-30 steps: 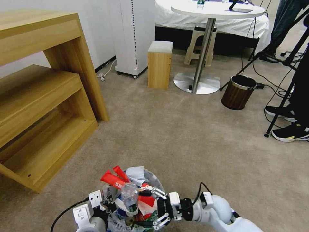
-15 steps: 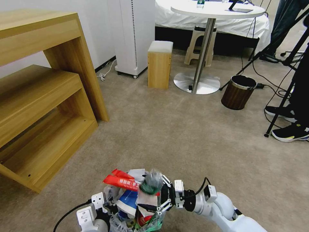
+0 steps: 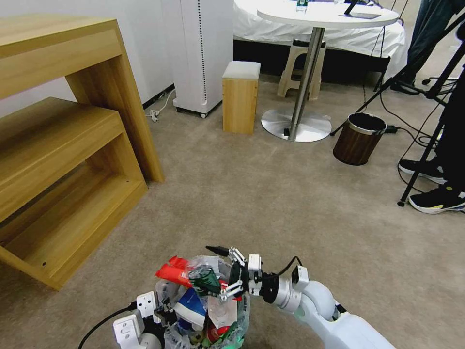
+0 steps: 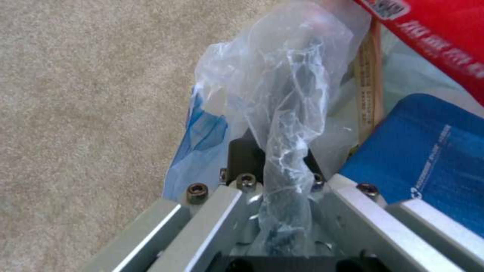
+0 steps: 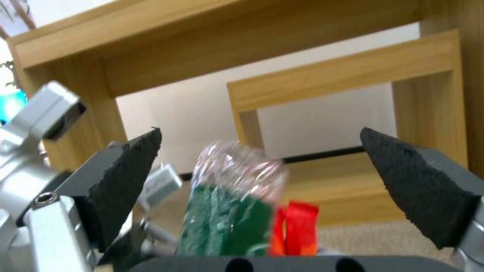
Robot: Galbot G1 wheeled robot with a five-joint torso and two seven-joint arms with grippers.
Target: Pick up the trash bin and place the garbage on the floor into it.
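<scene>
The trash bin (image 3: pixel 203 320), pale grey with a clear bag liner, stands at my feet on the beige floor (image 3: pixel 271 208), heaped with garbage. My left gripper (image 3: pixel 157 306) (image 4: pixel 275 166) is shut on the bin's rim, with the liner (image 4: pixel 282 98) pinched between its jaws. My right gripper (image 3: pixel 219 272) (image 5: pixel 259 132) hovers over the heap, fingers wide open. The green-label plastic bottle (image 3: pixel 206 278) (image 5: pixel 227 211) sits loose between them, touching neither pad. A red snack packet (image 3: pixel 172 271) (image 4: pixel 438 34) and a blue-white paper cup (image 3: pixel 191 308) stick out of the bin.
A wooden shelf unit (image 3: pixel 72 145) fills the left side. Farther off stand a wooden stool (image 3: pixel 240 97), a round table's metal base (image 3: pixel 295 126) and a brown wood-grain bin (image 3: pixel 358 138). Tripod legs (image 3: pixel 421 160) and a person's shoes (image 3: pixel 436 198) are at the right.
My right gripper has risen and moved toward the bin's far side, opening wider. The bottle was let go and now lies between the open fingers. The left gripper kept its hold.
</scene>
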